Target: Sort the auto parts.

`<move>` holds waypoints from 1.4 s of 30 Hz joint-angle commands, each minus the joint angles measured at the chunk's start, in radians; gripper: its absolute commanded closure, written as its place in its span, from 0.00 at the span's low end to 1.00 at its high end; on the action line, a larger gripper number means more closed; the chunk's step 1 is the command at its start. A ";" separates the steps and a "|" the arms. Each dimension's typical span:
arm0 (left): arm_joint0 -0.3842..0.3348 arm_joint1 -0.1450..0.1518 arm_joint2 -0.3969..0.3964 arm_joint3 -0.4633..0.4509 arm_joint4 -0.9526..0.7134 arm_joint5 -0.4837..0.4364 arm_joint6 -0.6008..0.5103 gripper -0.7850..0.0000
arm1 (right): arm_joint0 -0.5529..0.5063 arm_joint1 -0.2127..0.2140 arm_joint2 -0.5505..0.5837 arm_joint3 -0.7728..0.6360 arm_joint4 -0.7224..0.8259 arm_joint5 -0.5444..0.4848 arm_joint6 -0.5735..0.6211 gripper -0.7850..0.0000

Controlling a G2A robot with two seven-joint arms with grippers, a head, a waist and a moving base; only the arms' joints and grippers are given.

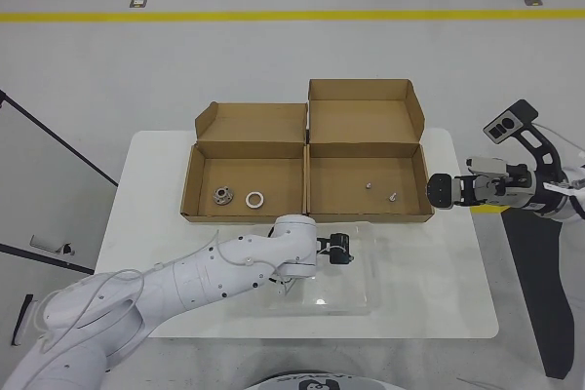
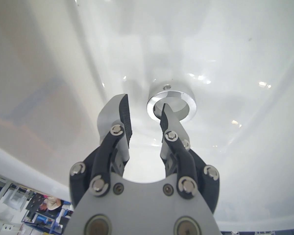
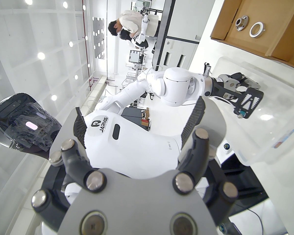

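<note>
A silver collar ring (image 2: 171,101) lies on the floor of a clear plastic bin (image 1: 356,292) at the table's front. My left gripper (image 2: 144,101) is down in the bin, open. One fingertip (image 2: 164,113) sits inside the ring's hole, the other finger (image 2: 123,108) outside its wall with a gap. From above, that gripper (image 1: 339,249) covers the ring. My right gripper (image 1: 437,190) is open and holds nothing, level with the right box's outer wall. The left cardboard box (image 1: 197,180) holds a flange (image 1: 221,196) and a ring (image 1: 256,200). Two small screws (image 1: 392,194) lie in the right box (image 1: 414,166).
Both boxes stand side by side at the back of the white table (image 1: 458,302), lids folded back. In the right wrist view my open right gripper (image 3: 139,107) faces my own white body, with the left gripper (image 3: 247,103) off to the right. A light grey cabinet (image 1: 19,175) stands left of the table.
</note>
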 commanded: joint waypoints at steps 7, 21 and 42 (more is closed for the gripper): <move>0.002 -0.001 0.003 0.006 -0.006 -0.003 0.003 0.70 | 0.000 0.000 0.000 0.000 0.000 0.000 0.000 0.00; 0.003 -0.002 0.000 0.004 -0.003 -0.004 0.005 0.72 | 0.000 0.000 0.000 0.000 0.000 0.000 0.000 0.00; 0.003 -0.014 0.013 0.027 -0.005 -0.005 0.005 0.74 | 0.000 0.000 0.000 0.000 0.000 0.000 0.000 0.00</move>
